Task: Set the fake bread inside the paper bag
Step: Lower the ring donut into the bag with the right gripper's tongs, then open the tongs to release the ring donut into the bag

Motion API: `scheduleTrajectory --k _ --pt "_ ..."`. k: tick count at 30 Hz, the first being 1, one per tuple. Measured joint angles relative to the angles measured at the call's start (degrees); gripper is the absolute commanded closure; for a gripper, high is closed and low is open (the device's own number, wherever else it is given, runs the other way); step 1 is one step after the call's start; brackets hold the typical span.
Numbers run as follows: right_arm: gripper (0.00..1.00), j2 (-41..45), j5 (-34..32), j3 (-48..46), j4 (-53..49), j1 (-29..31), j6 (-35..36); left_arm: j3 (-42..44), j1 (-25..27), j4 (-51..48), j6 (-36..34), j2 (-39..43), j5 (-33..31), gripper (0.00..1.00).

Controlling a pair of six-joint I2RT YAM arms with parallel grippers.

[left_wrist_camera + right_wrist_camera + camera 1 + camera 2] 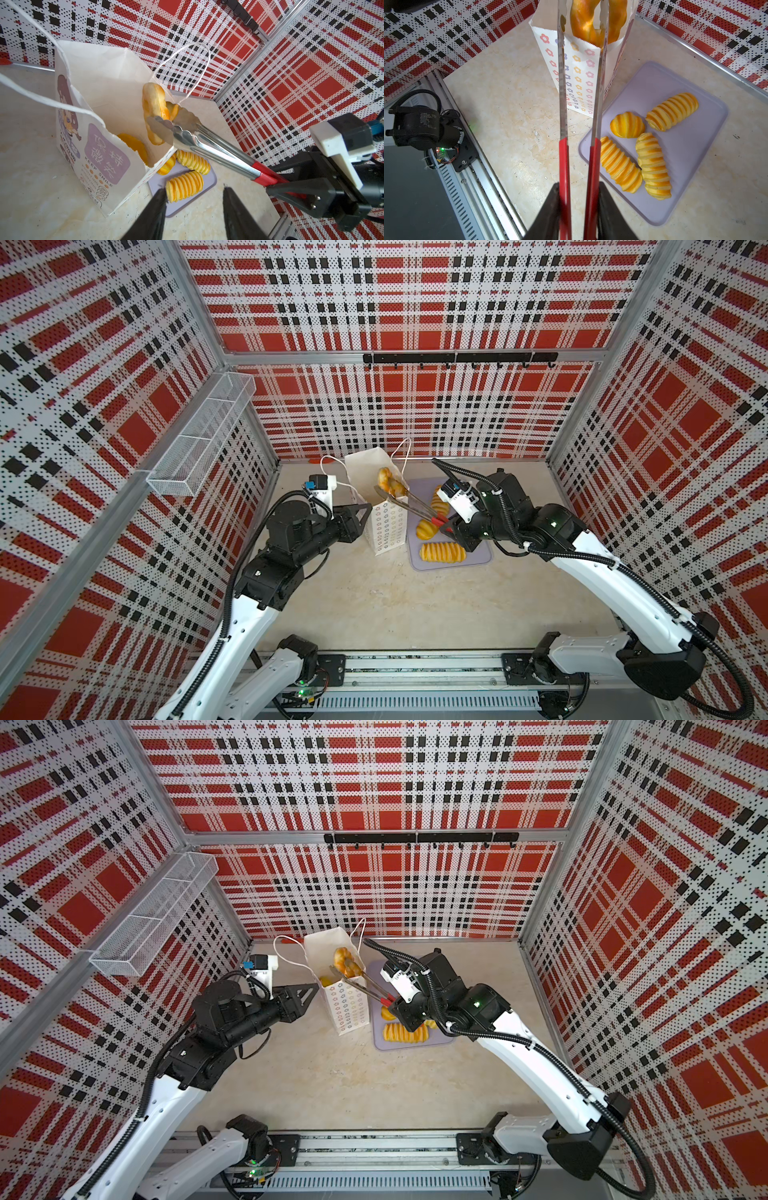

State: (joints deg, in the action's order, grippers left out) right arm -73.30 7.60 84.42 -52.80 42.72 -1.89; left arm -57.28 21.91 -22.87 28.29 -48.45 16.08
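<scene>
Clamping red-handled metal tongs (207,143) in right gripper (578,185), glossy golden twisted ring pastry (153,104) nipped upright over open mouth of tall white paper bag (108,83), with left gripper (195,189) spread empty alongside.

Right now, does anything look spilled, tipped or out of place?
Nothing stands out. The paper bag stands upright, the tongs hold a ring pastry at its mouth, and four ridged pastries lie on the lilac tray.

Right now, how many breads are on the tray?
4, all on the tray: round bun by the bag, front loaf, middle loaf beside it, back loaf. None seems hidden.
</scene>
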Motion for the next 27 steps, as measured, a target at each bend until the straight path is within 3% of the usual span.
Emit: scheduleTrajectory --k 27 --pt "0.7 1.11 -3.56 0.39 -0.5 0.31 1.05 -0.94 0.0 2.34 0.02 -3.19 0.68 0.52"
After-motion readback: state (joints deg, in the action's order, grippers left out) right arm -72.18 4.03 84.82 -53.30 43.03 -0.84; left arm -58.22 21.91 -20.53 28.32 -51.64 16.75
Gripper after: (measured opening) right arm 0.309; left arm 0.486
